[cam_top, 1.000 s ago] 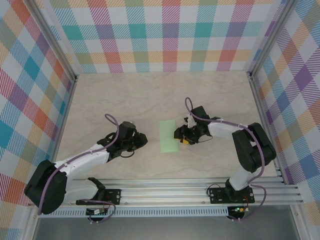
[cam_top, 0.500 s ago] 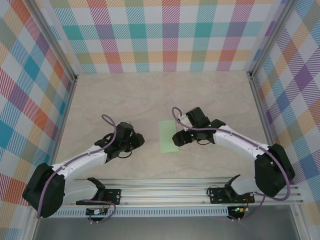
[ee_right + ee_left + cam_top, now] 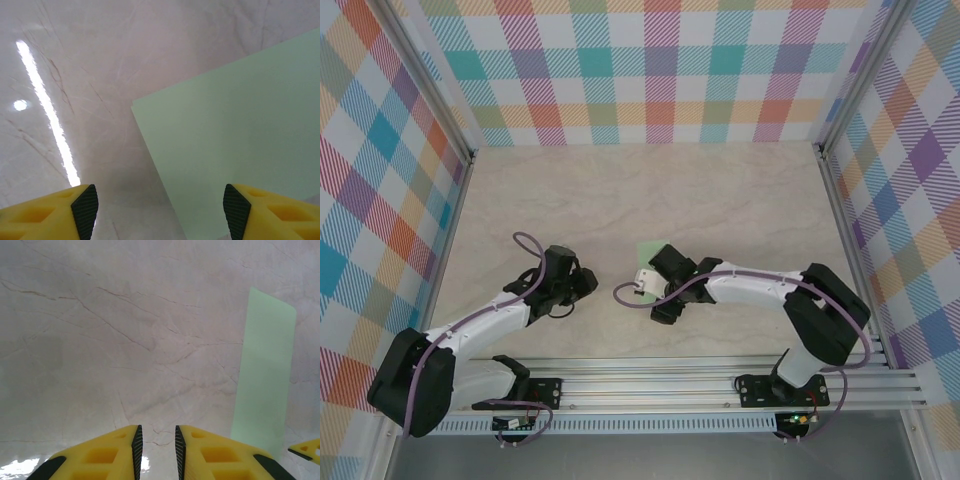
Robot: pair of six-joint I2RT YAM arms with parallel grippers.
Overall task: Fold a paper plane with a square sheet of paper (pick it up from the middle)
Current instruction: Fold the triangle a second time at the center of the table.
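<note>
A pale marbled desk (image 3: 720,200) sits inside plaid walls (image 3: 660,80), a metal rail (image 3: 650,385) along its near edge. The paper (image 3: 240,150) lies flat under the right gripper (image 3: 160,205), whose jaws gape wide and empty over its corner. From above, the right arm (image 3: 750,285) covers most of it. The left gripper (image 3: 156,440), barely parted, holds nothing, with the paper ahead to its right.

The tabletop (image 3: 740,190) is that pale beige marble-look stuff with thin dark veins running all over it, and there's a shiny glare streak on it in the right wrist view. Lying flat on it is a plain pale mint-green sheet of paper (image 3: 264,375). It reads as a long narrow rectangle from the left wrist view, and it sits roughly mid-table, toward the near side.
</note>
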